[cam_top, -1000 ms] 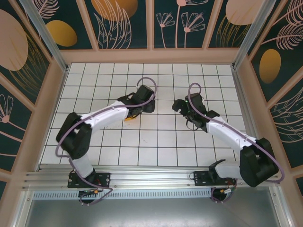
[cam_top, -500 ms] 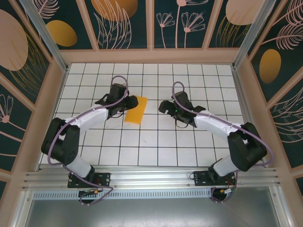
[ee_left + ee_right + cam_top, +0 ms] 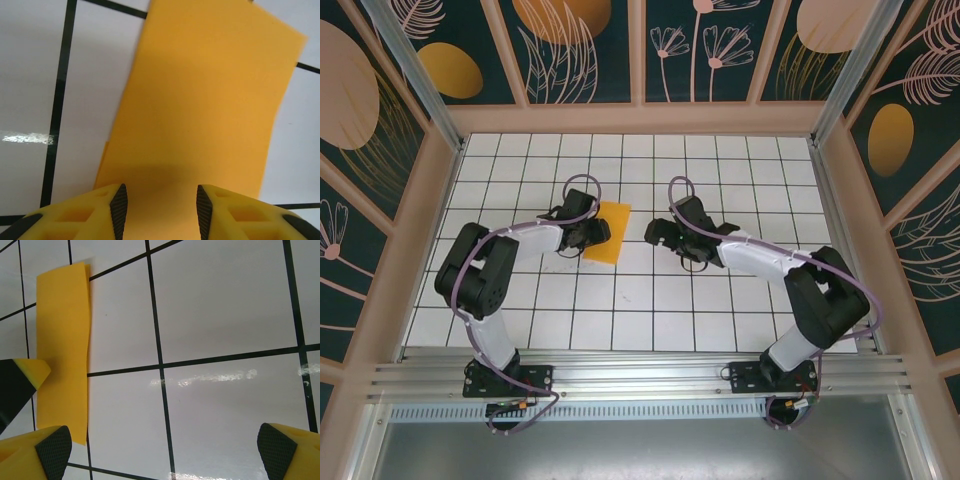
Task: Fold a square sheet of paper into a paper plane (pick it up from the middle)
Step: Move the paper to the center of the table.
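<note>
**Folded sheet lies under the left gripper, long axis running away from its fingers**

The sheet of paper (image 3: 605,232) lies flat on the white tiled table (image 3: 720,300), left of centre. It is folded to a narrow orange-yellow rectangle, with its long axis running near to far and leaning slightly right.

In the left wrist view the sheet of paper (image 3: 200,110) stretches lengthwise ahead of the left gripper (image 3: 161,200). The jaws are partly open over its nearer end and hold nothing. Whether the pads touch the paper cannot be told.

The right gripper (image 3: 162,447) is spread wide and empty. The sheet of paper (image 3: 62,345) sits off to the left of its gap, beside one finger.

From above, the left gripper (image 3: 584,232) overlaps the sheet's left edge, while the right gripper (image 3: 656,232) stands apart. The left arm is therefore plainly the nearer. The sheet's middle probably lies just forward of the left fingertips.
</note>
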